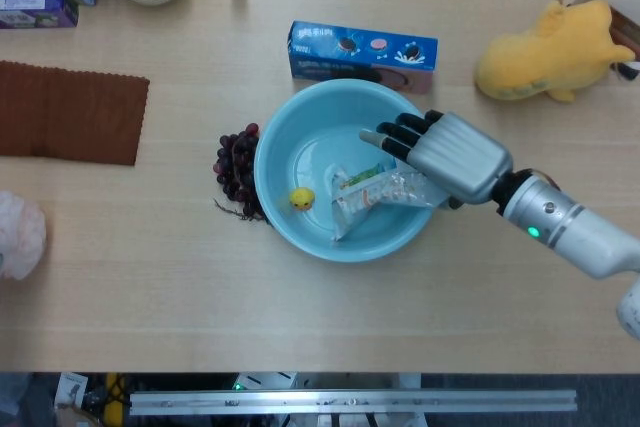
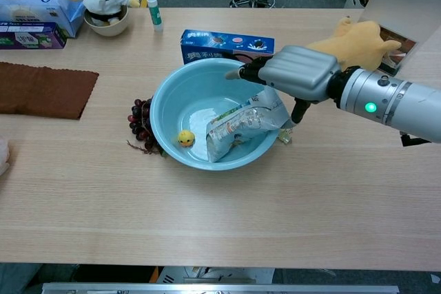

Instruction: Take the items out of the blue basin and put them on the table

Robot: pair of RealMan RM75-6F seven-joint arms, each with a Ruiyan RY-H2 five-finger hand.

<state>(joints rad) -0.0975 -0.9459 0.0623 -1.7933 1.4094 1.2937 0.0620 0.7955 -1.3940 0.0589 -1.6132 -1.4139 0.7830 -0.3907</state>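
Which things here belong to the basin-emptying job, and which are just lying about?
Job:
blue basin
snack bag in it
small yellow toy in it
right robot hand over the basin

Lying about:
grapes
cookie box
yellow plush
brown cloth

Light matt wood-grain is being shown by counter (image 1: 320, 307); glossy plastic by blue basin (image 1: 300, 117) & crinkly foil packet (image 1: 385, 192); brushed metal by robot hand (image 1: 445, 155).
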